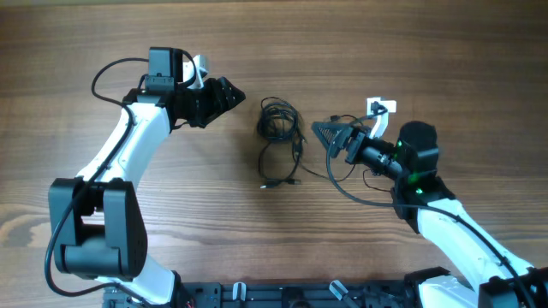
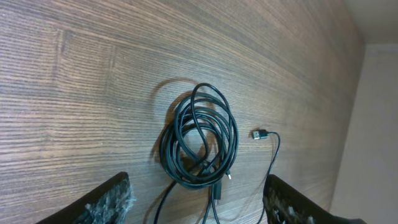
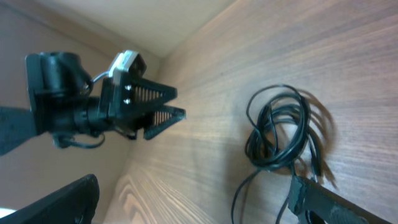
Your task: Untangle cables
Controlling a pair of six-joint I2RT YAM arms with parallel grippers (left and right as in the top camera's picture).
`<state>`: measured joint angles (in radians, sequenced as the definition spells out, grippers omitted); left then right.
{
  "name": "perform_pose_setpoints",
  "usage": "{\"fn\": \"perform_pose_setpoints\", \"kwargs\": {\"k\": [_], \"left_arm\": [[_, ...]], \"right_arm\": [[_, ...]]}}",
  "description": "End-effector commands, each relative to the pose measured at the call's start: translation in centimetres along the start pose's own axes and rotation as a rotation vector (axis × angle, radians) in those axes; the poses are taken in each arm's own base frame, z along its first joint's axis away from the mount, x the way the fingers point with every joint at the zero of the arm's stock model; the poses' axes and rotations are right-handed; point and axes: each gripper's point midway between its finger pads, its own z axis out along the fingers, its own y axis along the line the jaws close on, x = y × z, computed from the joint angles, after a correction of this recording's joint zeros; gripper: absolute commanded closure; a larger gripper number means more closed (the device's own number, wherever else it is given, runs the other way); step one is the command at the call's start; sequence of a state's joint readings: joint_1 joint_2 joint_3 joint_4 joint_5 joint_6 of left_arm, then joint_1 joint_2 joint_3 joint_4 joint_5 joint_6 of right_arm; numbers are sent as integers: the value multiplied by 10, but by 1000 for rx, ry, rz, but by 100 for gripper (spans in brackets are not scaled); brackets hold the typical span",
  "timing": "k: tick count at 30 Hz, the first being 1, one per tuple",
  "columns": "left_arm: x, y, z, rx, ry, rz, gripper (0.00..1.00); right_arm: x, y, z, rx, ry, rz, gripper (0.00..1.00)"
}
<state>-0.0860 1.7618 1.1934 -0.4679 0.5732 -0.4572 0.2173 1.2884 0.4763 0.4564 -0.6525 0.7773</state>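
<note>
Wooden table (image 1: 445,51), the cables (image 1: 278,120) lie bunched on it, left gripper (image 1: 233,92) and right gripper (image 1: 324,135) both gaping empty either side of the cables, and pinching several strands together could tighten the knot.

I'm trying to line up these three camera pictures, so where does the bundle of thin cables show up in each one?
Overhead: the cables lie coiled just above the picture's centre.
Left wrist: the cables fill the centre.
Right wrist: the cables sit right of centre.
Shared landmark: the left gripper, left of the coil overhead and also in the right wrist view.
</note>
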Motion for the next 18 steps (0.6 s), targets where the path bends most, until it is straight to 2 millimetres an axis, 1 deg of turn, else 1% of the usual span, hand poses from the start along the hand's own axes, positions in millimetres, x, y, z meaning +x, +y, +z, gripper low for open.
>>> {"fn": "perform_pose_setpoints", "kwargs": {"k": [1, 2, 3, 4, 5, 6, 7, 8, 9, 10, 11, 13, 15, 16, 18], "left_arm": [[6, -2, 3, -19, 10, 7, 31], [6, 2, 4, -44, 8, -33, 31], [6, 13, 3, -99, -6, -109, 28], [6, 21, 2, -143, -19, -162, 25], [6, 27, 2, -174, -29, -203, 22], [6, 32, 1, -201, -39, -243, 18], [5, 37, -1, -223, -54, -291, 14], [4, 39, -2, -230, -65, -326, 11], [2, 42, -3, -229, -73, -357, 4], [0, 44, -5, -230, -81, -383, 0], [-3, 47, -7, -231, -87, -389, 0], [1, 52, -9, -246, -75, -400, 0], [3, 57, -10, -273, -75, -407, 0], [3, 59, -11, -287, -79, -408, 0], [4, 60, -11, -291, -79, -409, 0]], "right_arm": [[-24, 11, 7, 72, -21, -124, 0], [-25, 14, 11, 108, -5, -170, 0], [-27, 12, 15, 193, 10, -219, 0], [-28, 12, 18, 239, 22, -255, 0], [-26, 16, 24, 250, 44, -299, 0], [-23, 24, 33, 236, 77, -353, 0], [-20, 30, 44, 233, 106, -401, 5], [-18, 30, 54, 251, 124, -431, 7], [-15, 25, 65, 274, 150, -465, 11], [-7, 23, 81, 276, 198, -499, 15], [4, 21, 99, 275, 256, -532, 17], [16, 16, 124, 305, 316, -597, 17], [26, 2, 147, 376, 379, -674, 17], [35, -4, 159, 385, 420, -699, 18], [42, -12, 174, 400, 454, -713, 21]]}}
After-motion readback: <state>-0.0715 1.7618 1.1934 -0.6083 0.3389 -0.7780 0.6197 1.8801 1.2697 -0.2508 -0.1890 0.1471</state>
